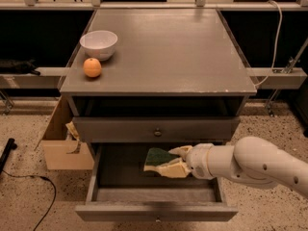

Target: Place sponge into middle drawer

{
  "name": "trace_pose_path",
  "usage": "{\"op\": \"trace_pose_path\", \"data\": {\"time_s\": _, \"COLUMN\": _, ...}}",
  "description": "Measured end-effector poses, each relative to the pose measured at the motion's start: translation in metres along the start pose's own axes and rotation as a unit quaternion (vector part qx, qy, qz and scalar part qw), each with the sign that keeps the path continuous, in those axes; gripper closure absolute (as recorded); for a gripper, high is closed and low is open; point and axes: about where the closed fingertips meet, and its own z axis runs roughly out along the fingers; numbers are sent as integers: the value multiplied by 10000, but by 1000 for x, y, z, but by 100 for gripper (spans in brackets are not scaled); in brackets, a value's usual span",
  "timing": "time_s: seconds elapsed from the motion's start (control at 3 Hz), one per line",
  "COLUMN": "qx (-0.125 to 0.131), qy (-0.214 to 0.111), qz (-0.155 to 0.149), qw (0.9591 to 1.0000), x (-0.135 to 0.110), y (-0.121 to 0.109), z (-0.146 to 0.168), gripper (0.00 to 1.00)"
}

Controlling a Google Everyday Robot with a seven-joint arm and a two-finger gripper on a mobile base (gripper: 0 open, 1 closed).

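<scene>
The middle drawer (156, 211) is pulled open below the upper grey drawer front (156, 129). My gripper (171, 160) reaches in from the right on a white arm and is shut on the sponge (159, 157), whose dark green layer faces up. The sponge hangs over the drawer's inside, right of its middle, close to the floor; I cannot tell if it touches.
A white bowl (99, 44) and an orange fruit (92, 67) sit on the cabinet top (163, 52) at the left. A cardboard box (62, 138) stands on the floor left of the cabinet. A black cable (29, 182) lies on the floor.
</scene>
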Motion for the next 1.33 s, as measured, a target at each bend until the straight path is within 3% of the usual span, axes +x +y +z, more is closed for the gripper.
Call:
{"op": "trace_pose_path", "data": {"time_s": 0.33, "qx": 6, "qy": -5, "qz": -17, "qw": 10000, "x": -2, "y": 0, "z": -1, "gripper": 100}}
{"op": "trace_pose_path", "data": {"time_s": 0.67, "qx": -56, "qy": 62, "qz": 184, "qw": 9998, "x": 26, "y": -7, "z": 18, "gripper": 100}}
{"op": "trace_pose_path", "data": {"time_s": 1.0, "qx": -166, "qy": 198, "qz": 568, "qw": 9981, "x": 73, "y": -13, "z": 48, "gripper": 100}}
{"op": "trace_pose_path", "data": {"time_s": 1.33, "qx": -223, "qy": 203, "qz": 655, "qw": 9974, "x": 81, "y": -12, "z": 54, "gripper": 100}}
